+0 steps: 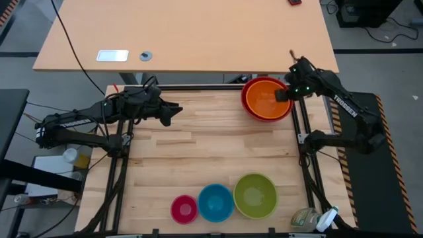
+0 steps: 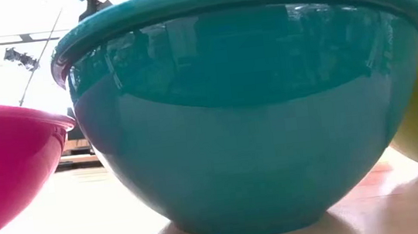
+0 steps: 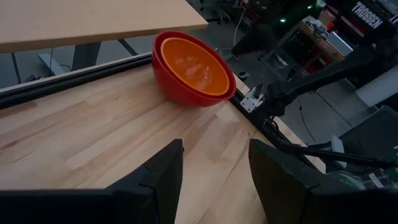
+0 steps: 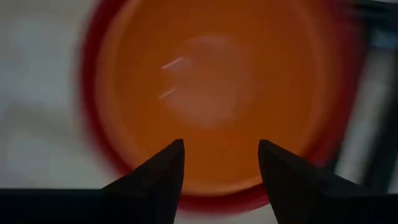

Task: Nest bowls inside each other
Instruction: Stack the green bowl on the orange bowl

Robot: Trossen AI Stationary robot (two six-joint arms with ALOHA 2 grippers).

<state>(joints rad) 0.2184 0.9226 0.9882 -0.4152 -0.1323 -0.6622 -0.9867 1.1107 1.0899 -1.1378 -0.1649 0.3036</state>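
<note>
Orange bowl nested in red bowl on wooden table, right tool released above, left tool released

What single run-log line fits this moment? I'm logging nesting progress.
orange bowl nested in red bowl | right gripper open above | left gripper open, idle | lime green bowl, blue bowl, pink bowl loose

The orange bowl sits nested inside the red bowl, whose rim rings it. The right gripper hangs spread just above the orange bowl.
</note>
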